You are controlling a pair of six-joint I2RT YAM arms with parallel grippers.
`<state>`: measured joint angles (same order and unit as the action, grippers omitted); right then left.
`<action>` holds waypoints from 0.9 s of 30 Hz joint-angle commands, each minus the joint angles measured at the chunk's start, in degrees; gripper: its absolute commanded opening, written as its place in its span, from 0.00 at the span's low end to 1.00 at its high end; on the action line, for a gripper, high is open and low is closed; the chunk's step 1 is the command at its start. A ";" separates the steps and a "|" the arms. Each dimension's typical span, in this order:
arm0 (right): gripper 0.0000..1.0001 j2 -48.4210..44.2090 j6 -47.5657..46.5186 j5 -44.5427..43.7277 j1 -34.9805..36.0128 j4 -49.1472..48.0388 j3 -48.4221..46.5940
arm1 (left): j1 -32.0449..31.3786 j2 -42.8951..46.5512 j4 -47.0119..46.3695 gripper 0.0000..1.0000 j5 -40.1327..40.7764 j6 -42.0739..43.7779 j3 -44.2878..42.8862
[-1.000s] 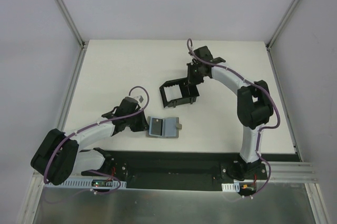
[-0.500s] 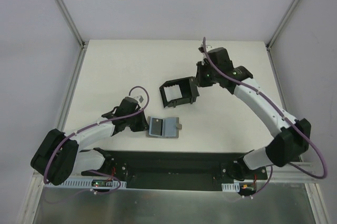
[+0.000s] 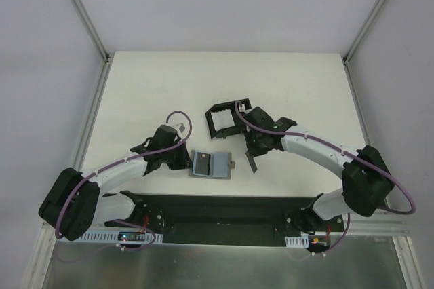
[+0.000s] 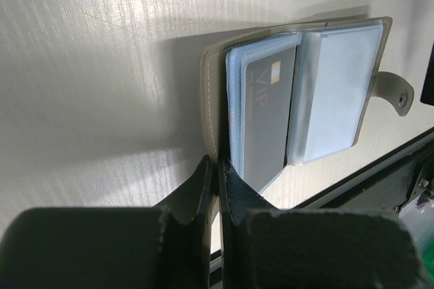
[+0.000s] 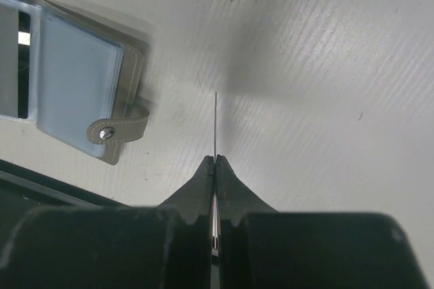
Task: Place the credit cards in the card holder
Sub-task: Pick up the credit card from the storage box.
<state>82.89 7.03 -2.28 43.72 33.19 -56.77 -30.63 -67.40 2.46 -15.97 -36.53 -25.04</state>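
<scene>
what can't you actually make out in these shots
- thin card in the right claw: edge-on in the right wrist view, so its face is unseen; too small to read from the top view.
- VIP card: in the left wrist view, small print is blurred behind the grey wallet sleeve, and its lower corner is hidden by the left claw.
- grey wallet: cut off by the left edge of the right wrist view.

The black left hand (image 4: 218, 167) pinches a grey-beige wallet (image 4: 211, 92) with pale stitching. Just beyond its fingers, frosted light-blue sleeves (image 4: 339, 85) cover a dark slate credit card (image 4: 268, 112) with pale "VIP" lettering and a small orange-and-white mark. The black right hand (image 5: 214, 160) grips a thin card (image 5: 215, 126) showing only a grey edge. The surface (image 4: 102, 51) is white, finely ribbed. Beside the right hand's wrist, the box is black.
</scene>
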 commanded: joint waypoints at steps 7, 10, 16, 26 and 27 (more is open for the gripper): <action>0.05 2.80 2.82 -3.52 1.62 -5.94 2.81 | 0.57 1.04 0.44 0.00 -0.91 1.11 -0.10; 0.11 2.89 2.90 -4.31 1.98 -5.86 3.16 | 0.57 1.04 0.44 0.00 -0.91 1.03 -0.19; 0.14 3.24 2.99 -3.87 2.15 -5.24 3.51 | 0.57 1.04 0.44 0.00 -0.82 0.94 -0.19; 0.14 2.89 3.34 -2.03 2.33 -5.59 4.48 | 0.57 0.60 0.44 0.00 -0.73 1.11 -0.19; 0.15 2.89 3.43 -1.94 2.24 -5.68 4.57 | 0.57 0.60 0.44 0.00 -0.73 1.11 -0.19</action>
<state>86.00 9.56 -5.08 45.67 27.77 -53.08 -30.63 -67.37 2.46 -16.03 -36.56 -25.04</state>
